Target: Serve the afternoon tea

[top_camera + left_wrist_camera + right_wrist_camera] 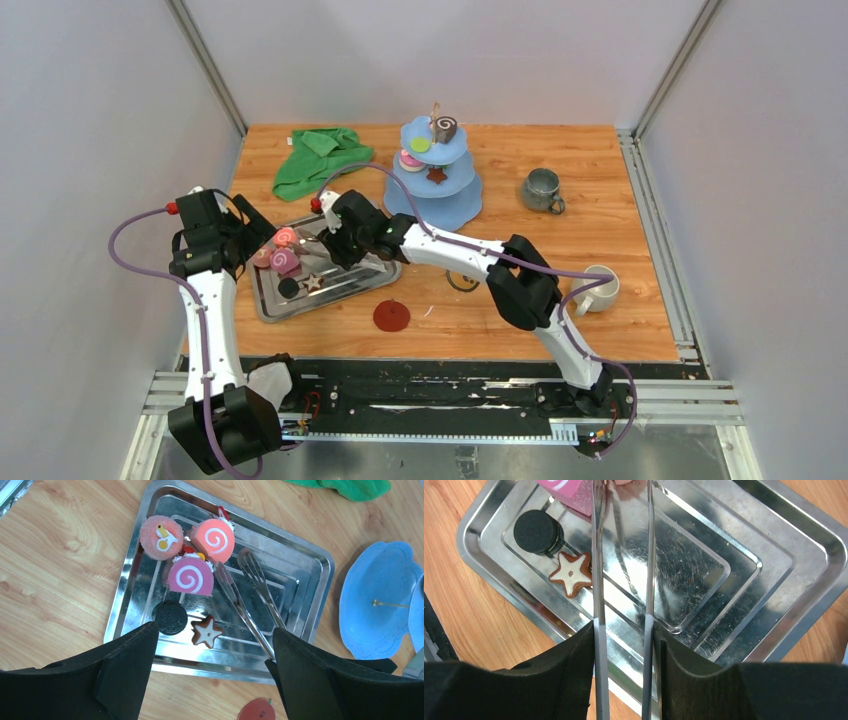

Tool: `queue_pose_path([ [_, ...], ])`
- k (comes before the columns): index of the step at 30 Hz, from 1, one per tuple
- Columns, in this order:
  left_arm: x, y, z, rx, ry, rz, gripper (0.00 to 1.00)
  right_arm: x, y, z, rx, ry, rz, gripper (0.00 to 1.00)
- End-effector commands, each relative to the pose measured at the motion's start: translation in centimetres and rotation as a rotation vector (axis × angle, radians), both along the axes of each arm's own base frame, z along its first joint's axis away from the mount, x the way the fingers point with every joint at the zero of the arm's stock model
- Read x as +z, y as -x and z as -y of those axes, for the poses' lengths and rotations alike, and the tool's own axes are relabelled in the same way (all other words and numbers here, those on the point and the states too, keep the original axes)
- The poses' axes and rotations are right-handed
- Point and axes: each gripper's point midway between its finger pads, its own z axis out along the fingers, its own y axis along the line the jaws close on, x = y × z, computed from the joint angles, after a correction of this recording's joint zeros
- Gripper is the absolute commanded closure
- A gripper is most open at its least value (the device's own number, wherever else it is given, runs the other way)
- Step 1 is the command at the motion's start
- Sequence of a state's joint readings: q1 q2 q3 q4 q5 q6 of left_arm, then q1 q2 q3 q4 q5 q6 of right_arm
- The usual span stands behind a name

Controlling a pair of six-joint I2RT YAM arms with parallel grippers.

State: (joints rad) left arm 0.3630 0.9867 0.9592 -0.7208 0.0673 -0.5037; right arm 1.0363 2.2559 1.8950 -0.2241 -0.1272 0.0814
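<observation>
A steel tray [262, 300] holds a pink swirl roll [190, 576], a salmon swirl roll [215, 539], a round pink cake [161, 536], a black disc [171, 618] and a brown star [206, 632]. My right gripper [623, 627] is shut on metal tongs [597, 555]. The tong tips are apart, just right of the swirl rolls. My left gripper [214, 635] is open and empty above the tray's left edge. A blue tiered stand [437, 185] carries a brown swirl roll [444, 128], a green disc [421, 144] and a star [437, 175].
A green cloth [320, 158] lies behind the tray. A grey-green mug [542, 189] stands right of the stand. A white mug [597, 289] is at the right, near my right arm. A red apple coaster [391, 316] lies in front of the tray.
</observation>
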Motion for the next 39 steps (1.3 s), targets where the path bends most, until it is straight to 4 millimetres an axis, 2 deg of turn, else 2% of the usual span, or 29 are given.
queue_pose_path([
  [1, 0.8, -0.2, 0.2, -0.021, -0.015, 0.021, 0.11, 1.4, 0.0, -1.8, 0.018, -0.045, 0.031, 0.57],
  [16, 0.7, -0.1, 0.1, -0.02, -0.015, 0.018, 0.11, -0.1, -0.9, -2.1, -0.027, 0.001, 0.021, 0.57],
  [22, 0.7, -0.1, 0.2, -0.022, -0.015, 0.017, 0.11, -0.2, -0.8, -1.7, -0.039, 0.005, 0.019, 0.66],
  [26, 0.8, -0.1, 0.2, -0.022, -0.015, 0.02, 0.11, 0.5, -0.7, -1.3, -0.041, -0.008, 0.029, 0.78],
  [31, 0.8, -0.1, 0.2, -0.023, -0.013, 0.023, 0.11, 2.7, -0.6, -0.4, -0.055, -0.028, 0.055, 0.99],
  [39, 0.9, -0.1, 0.3, -0.022, -0.009, 0.024, 0.11, 5.0, 0.5, 3.4, -0.079, -0.024, 0.08, 0.99],
])
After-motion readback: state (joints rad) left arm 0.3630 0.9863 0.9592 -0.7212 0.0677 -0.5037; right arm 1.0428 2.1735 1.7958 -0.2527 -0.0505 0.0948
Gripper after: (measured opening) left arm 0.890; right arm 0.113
